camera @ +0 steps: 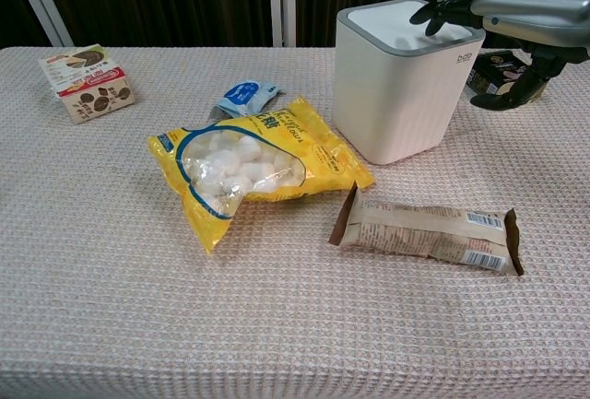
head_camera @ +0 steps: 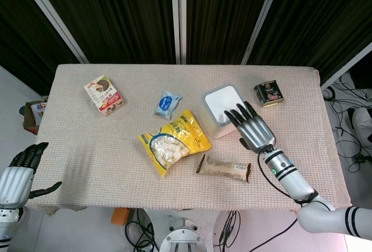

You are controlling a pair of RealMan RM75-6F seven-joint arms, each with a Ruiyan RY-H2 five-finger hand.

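My right hand (head_camera: 253, 128) (camera: 516, 5) hovers flat, fingers spread, over the near right corner of a white square bin (head_camera: 221, 111) (camera: 398, 81) with a grey rim and a closed lid. Its fingertips reach over the lid's edge, and it holds nothing. My left hand (head_camera: 16, 176) hangs off the table's near left corner, fingers apart and empty; the chest view does not show it.
On the beige cloth table (head_camera: 87, 141) lie a yellow candy bag (head_camera: 173, 141) (camera: 249, 164), a brown snack bar wrapper (head_camera: 224, 168) (camera: 429, 230), a small blue packet (head_camera: 168, 103) (camera: 244, 97), a red-and-white box (head_camera: 103, 94) (camera: 87, 81) and a dark tin (head_camera: 269, 93) (camera: 502, 69).
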